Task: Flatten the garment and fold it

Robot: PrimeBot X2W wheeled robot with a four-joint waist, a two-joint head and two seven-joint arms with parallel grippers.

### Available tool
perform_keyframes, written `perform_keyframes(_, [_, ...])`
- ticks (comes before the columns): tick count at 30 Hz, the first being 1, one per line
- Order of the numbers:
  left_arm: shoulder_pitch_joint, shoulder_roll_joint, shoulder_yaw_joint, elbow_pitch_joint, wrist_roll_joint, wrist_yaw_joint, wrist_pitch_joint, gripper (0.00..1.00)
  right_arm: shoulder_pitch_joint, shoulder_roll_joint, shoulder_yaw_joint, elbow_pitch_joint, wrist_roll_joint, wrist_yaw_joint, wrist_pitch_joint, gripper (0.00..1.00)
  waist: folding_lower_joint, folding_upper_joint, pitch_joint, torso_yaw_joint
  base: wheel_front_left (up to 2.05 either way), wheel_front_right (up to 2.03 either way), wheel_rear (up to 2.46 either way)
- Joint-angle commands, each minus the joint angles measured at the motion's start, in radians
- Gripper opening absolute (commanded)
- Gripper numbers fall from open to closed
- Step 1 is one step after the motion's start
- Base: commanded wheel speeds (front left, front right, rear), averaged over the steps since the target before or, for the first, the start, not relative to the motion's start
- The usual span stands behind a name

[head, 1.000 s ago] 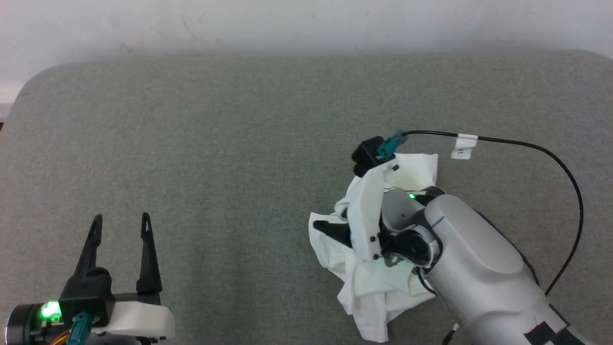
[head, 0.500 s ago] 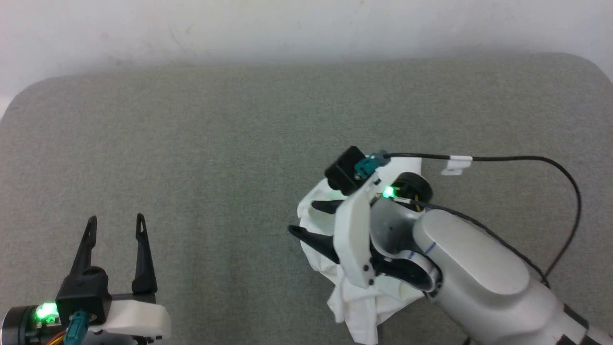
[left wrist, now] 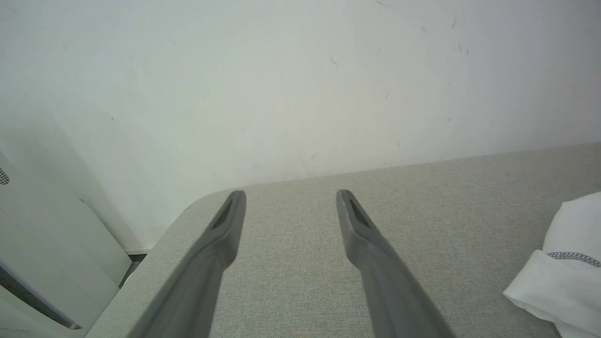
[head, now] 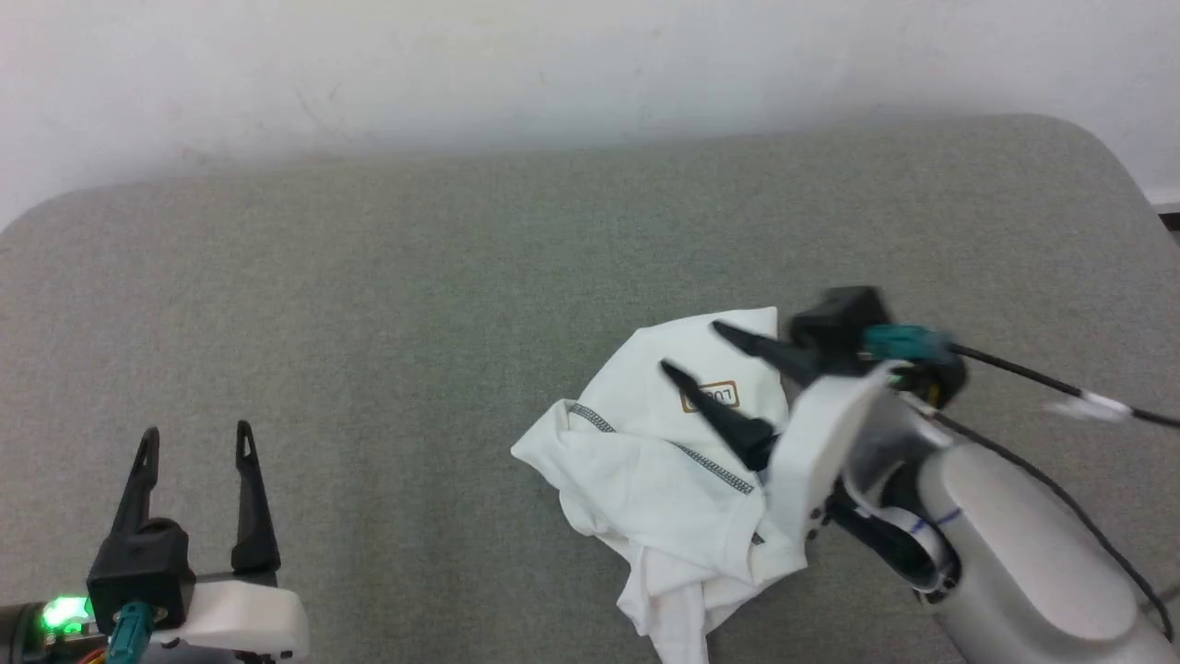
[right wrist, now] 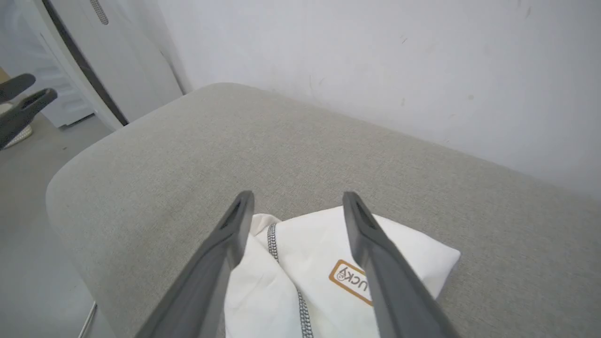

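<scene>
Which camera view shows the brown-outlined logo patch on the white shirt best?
The right wrist view: the logo patch is large and sharp there, letters readable, though one finger covers its end. The head view shows it small and partly covered. The left wrist view catches a corner of the shirt with a stitched seam.

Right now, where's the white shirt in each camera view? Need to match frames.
Head view: white thin long-sleeved shirt lies crumpled, low and right of centre, with the open right tool over it.
Left wrist view: shirt is cut off at the lower right edge.
Right wrist view: shirt is at bottom centre, beyond the right tool.
Shared landmark: its dark grey stitched seam line.
</scene>
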Motion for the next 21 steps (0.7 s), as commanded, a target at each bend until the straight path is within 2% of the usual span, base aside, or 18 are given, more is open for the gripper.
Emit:
perform_keyframes(1, [0.014, 0.005, 0.005, -0.004, 0.005, 0.011, 0.003, 1.00, 0.041, 0.011, -0.046, -0.008, -0.028, -0.001, -0.037, 1.00, 0.0001, 0.0000, -0.012, -0.008, 0.00, 0.00, 0.00])
perform_keyframes(10, [0.047, 0.019, 0.025, -0.001, 0.006, 0.037, 0.013, 1.00, 0.272, 0.047, -0.337, -0.075, -0.261, -0.001, -0.235, 1.00, 0.0001, 0.0000, -0.050, -0.030, 0.00, 0.00, 0.00])
perform_keyframes(21, [0.105, 0.025, 0.010, 0.035, -0.009, 0.016, -0.017, 1.00, 0.488, 0.126, -0.550, -0.182, -0.405, -0.001, -0.315, 1.00, 0.0001, 0.0000, -0.092, -0.049, 0.00, 0.00, 0.00])
